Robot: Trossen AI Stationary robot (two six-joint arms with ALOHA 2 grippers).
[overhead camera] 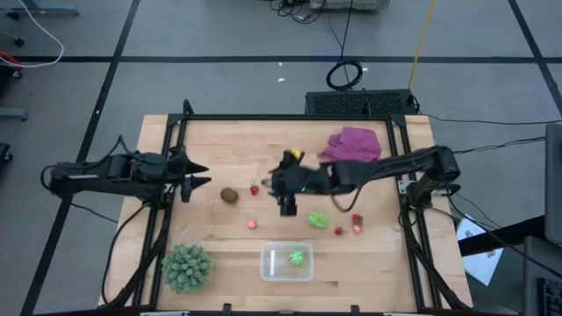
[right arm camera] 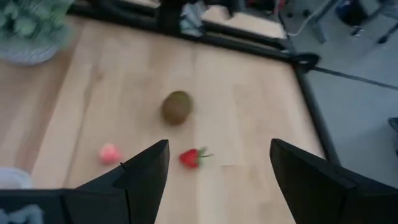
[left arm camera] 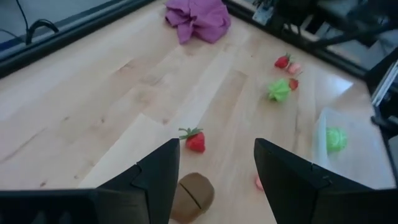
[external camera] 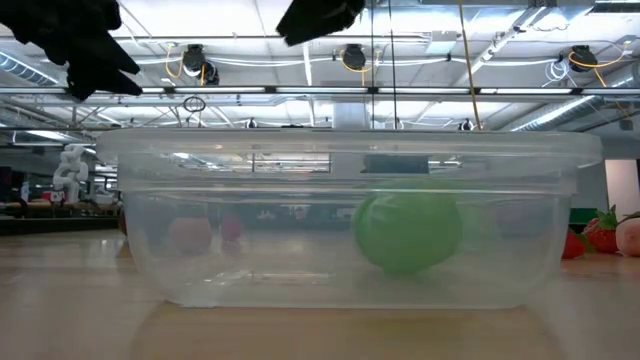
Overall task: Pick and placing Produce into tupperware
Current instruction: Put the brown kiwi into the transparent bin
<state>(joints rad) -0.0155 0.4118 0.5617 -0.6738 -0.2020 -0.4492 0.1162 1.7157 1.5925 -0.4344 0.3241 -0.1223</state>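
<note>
The clear tupperware (overhead camera: 287,262) stands near the table's front edge with one light-green piece (overhead camera: 298,258) resting on its floor, seen close up in the low view (external camera: 405,232). A second light-green piece (overhead camera: 317,219), a brown kiwi (overhead camera: 229,195), a strawberry (overhead camera: 255,189), a pink piece (overhead camera: 253,224) and more red pieces (overhead camera: 356,224) lie on the wood. My right gripper (overhead camera: 279,186) hangs open above mid-table, with the kiwi (right arm camera: 177,107) and a strawberry (right arm camera: 191,157) beyond its fingers. My left gripper (overhead camera: 202,175) is open at the left, just short of the kiwi (left arm camera: 193,196).
A spiky green plant (overhead camera: 187,267) stands at the front left, left of the tupperware. A purple cloth (overhead camera: 354,143) lies at the far right. Black frame rails (overhead camera: 167,175) run along the table's sides. Bare wood lies across the far left part.
</note>
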